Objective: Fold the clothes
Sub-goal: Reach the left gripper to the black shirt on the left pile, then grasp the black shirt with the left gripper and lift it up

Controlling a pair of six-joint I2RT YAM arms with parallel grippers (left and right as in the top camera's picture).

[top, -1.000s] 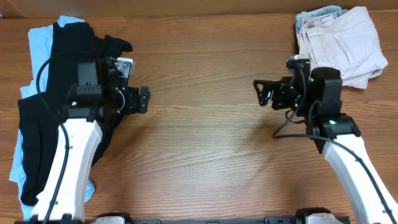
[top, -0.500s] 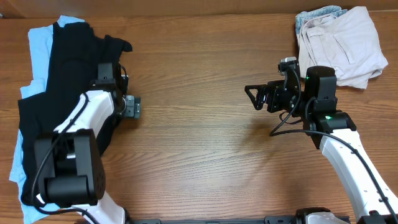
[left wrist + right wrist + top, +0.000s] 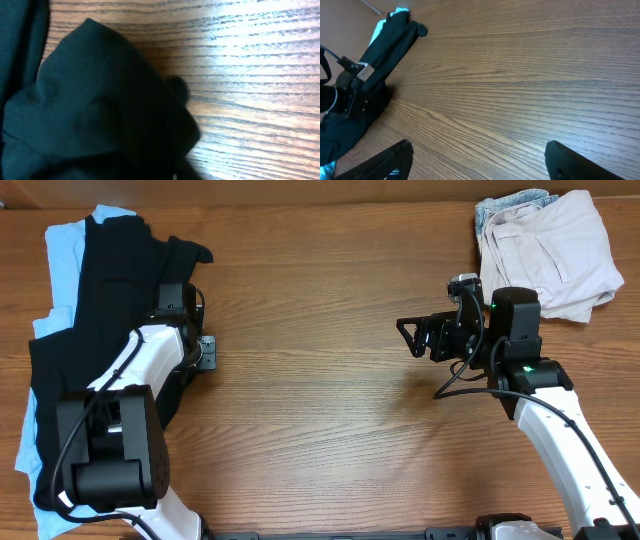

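The clothes lie at the table's left: a black short-sleeved garment (image 3: 110, 290) spread over a light blue one (image 3: 60, 255). My left gripper (image 3: 205, 352) sits at the black garment's right edge, shut on a bunch of its fabric. In the left wrist view that black fabric (image 3: 100, 110) fills the lower left and hides the fingers. My right gripper (image 3: 410, 337) hovers over bare wood right of centre, open and holding nothing, pointing left. The right wrist view shows its fingers (image 3: 390, 160) wide apart, with the black garment (image 3: 387, 45) far off.
A pile of pale beige clothing (image 3: 550, 250) with a bit of light blue denim (image 3: 510, 202) lies at the back right corner, just behind the right arm. Bare wooden table (image 3: 320, 380) spans the gap between the two grippers.
The left arm swung down so its gripper dropped onto the black garment's right edge and shut there. The right gripper shifted slightly left and stays open.
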